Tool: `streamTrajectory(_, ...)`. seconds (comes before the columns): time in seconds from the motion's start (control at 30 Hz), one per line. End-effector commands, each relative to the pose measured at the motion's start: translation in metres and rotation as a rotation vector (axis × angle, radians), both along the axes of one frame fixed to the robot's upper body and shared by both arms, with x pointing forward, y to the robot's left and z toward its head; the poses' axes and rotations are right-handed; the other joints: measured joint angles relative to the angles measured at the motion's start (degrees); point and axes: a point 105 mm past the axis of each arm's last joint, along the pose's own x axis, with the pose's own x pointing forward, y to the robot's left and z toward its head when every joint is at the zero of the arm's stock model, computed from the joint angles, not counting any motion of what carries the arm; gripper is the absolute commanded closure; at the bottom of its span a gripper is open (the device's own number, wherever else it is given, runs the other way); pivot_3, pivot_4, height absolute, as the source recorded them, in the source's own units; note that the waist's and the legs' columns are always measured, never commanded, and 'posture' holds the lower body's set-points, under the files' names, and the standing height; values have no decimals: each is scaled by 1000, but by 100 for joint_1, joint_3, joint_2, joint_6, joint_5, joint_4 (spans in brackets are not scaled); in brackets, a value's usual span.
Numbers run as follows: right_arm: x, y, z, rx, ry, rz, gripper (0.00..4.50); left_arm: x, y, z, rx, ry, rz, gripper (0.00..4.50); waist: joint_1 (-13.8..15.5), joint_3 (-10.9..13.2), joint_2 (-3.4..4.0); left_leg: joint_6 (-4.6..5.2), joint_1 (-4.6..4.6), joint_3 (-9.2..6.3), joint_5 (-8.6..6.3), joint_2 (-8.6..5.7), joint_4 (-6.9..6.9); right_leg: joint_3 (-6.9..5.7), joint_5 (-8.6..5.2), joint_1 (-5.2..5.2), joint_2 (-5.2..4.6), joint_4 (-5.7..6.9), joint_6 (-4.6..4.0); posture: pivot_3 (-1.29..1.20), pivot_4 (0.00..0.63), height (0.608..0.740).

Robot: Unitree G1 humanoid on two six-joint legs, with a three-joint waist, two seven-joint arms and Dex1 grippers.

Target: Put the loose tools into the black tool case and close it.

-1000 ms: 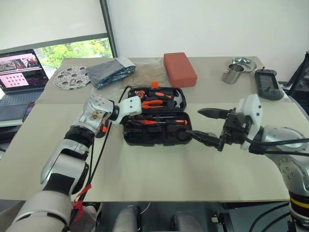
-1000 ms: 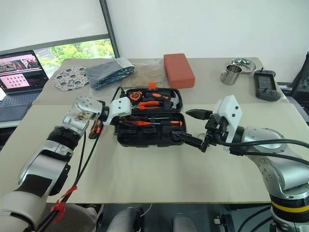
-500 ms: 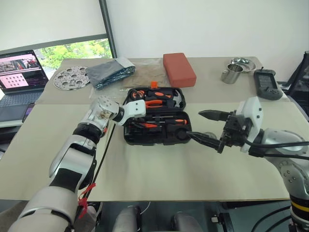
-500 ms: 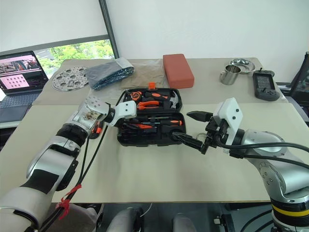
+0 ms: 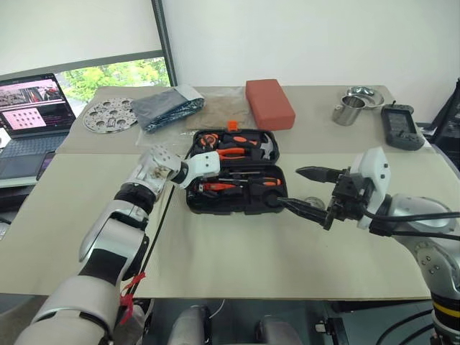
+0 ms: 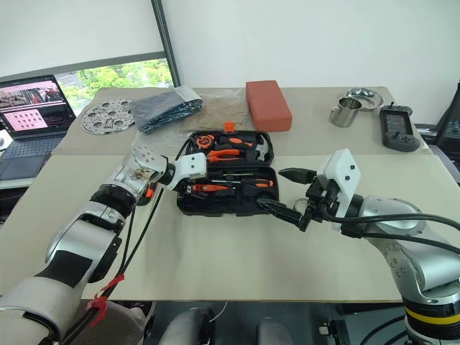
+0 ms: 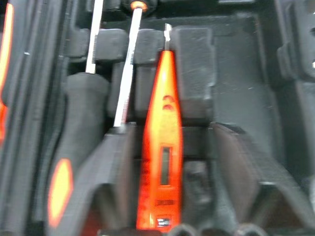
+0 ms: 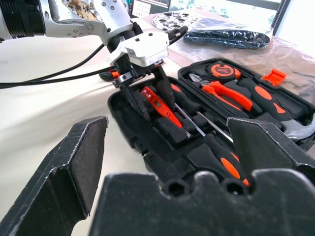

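Slim orange tester screwdriver [image 7: 160,162] lengthwise in black tool case [image 5: 237,203], tip away from left end effector [image 8: 145,96]

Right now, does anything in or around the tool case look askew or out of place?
Not the slim orange tester screwdriver: it lies in the open black tool case between the left pincer's spread fingers, resting in its slot in the moulding.

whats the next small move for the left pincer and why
Probably close the left pincer on the orange tester. Its fingers stand apart on either side of the orange tester, which lies in its slot beside the screwdrivers, so it looks about to be grasped. Closing them should give a hold for lifting it; the case is not yet closed.
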Motion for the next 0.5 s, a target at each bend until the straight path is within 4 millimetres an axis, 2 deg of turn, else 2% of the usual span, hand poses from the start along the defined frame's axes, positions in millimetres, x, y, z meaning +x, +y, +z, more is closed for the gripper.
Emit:
streamTrajectory(0.03, -3, 4, 13, -3, -63, 20, 0, 9, 1, 41, -64, -120, 1, 8, -5, 0, 0, 0, 0, -1, 0, 0, 0, 0, 0, 0, 0, 1, 0, 0, 150, 740)
streamTrajectory(0.2, -3, 6, 14, -2, -60, 27, 0, 3, 3, 78, -141, -157, -31, 8, -14, -1, 1, -2, 1, -1, 1, 1, -1, 0, 0, -1, 2, 4, 0, 0, 150, 740)
streamTrajectory(0.33, -3, 8, 14, 0, -60, 31, 0, 7, 15, 111, -231, -225, 52, 8, -26, -1, 3, -5, 2, 0, 3, 2, -1, -1, 0, -1, 3, 6, 0, 0, 150, 740)
streamTrajectory(0.4, -3, 8, 14, 3, -61, 31, 0, 8, 21, 115, -267, -237, 105, 8, -34, -2, 3, -5, 6, 0, 3, 3, -1, 0, 0, -1, 4, 11, 0, 0, 150, 740)
streamTrajectory(0.47, -4, 8, 13, 6, -61, 28, 0, 11, 25, 113, -328, -251, 180, 532, -34, -2, 3, -5, 12, 0, 3, 2, 1, 3, 0, -1, 3, 30, 0, 0, 150, 740)
streamTrajectory(0.5, -5, 8, 12, 9, -58, 24, 0, 11, 23, 104, -381, -256, 227, 789, -33, -4, 6, -5, 16, 0, 3, 2, 2, 4, -1, -1, 3, 35, 1, 0, 150, 740)
